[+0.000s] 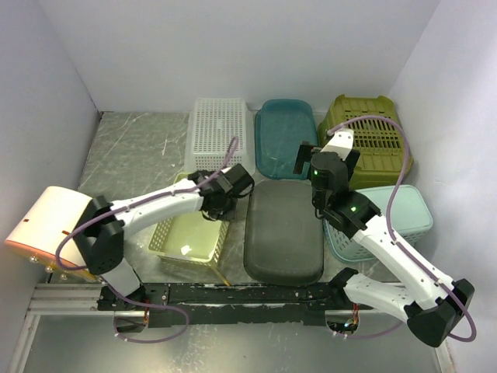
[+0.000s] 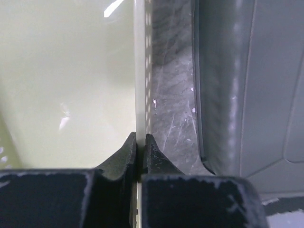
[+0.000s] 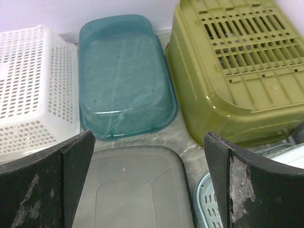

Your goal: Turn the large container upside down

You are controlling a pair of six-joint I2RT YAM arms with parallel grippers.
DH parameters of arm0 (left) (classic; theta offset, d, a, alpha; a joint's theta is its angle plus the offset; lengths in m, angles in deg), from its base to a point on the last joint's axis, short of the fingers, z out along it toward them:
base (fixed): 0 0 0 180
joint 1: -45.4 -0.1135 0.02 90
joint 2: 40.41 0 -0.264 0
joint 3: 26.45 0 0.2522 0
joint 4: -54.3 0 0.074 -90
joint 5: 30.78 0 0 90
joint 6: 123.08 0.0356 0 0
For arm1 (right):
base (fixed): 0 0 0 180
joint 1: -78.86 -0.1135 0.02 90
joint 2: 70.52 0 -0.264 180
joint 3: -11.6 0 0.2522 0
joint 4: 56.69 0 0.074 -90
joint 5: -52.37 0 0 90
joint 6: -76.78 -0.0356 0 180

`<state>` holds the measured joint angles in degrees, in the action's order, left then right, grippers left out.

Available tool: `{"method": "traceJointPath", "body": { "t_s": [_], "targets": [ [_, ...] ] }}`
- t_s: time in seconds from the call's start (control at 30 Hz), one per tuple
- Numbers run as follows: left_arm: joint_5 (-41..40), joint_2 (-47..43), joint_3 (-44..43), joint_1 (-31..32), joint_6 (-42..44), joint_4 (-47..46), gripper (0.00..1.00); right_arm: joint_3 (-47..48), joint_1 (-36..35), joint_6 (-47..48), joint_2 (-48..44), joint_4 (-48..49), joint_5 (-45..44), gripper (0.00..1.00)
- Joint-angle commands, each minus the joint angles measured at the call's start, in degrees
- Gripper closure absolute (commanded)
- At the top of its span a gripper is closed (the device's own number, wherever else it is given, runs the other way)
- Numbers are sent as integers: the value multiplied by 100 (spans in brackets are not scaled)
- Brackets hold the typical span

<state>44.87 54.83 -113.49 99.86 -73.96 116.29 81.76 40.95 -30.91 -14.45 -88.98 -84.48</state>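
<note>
A: Where's the large container, and what has hold of it?

B: The pale yellow basket [image 1: 186,237] sits open side up at the near left of the table [image 1: 132,155]. The left claw [image 2: 140,138] is pinched shut on its right-hand wall, one finger inside and one outside, right at the rim.

A: Why grip there?

B: I reckon a hold on the thin rim lets the arm lift that side and tip the basket over.

A: Is there room to roll it?

B: It's tight on the right. The grey tub [image 1: 283,233] lies bottom up just beside that wall, with only a narrow strip of table between them. The white basket [image 1: 220,132] stands close behind. More open table shows to the left, so tipping that way looks safest.

A: And the other claw?

B: The right claw [image 3: 147,142] hangs wide open above the far end of the grey tub, holding nothing.
</note>
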Motion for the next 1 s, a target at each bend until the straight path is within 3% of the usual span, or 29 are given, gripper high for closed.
{"method": "traceJointPath", "body": {
  "t_s": [0.0, 0.13, 0.3, 0.6, 0.73, 0.97],
  "targets": [
    [378, -719, -578, -486, 159, 592, 93, 247, 95, 321, -129, 106, -327, 0],
    [1008, -1369, -788, -1143, 92, 603, 93, 147, 130, 345, -230, 283, -122, 0],
    [1771, -2449, -170, -1793, -390, -630, 93, 245, 167, 208, -24, 89, -191, 0],
    [1916, -3784, 1348, -1883, -1825, -3273, 93, 257, 196, 168, 12, 118, 117, 0],
    [2136, -4140, 1787, -1940, -2121, -3891, 93, 254, 191, 145, 11, 79, 151, 0],
    [3868, -4342, 2951, -2605, -2962, -5157, 93, 205, 203, 94, 3, 87, 292, 0]
  ]
}}
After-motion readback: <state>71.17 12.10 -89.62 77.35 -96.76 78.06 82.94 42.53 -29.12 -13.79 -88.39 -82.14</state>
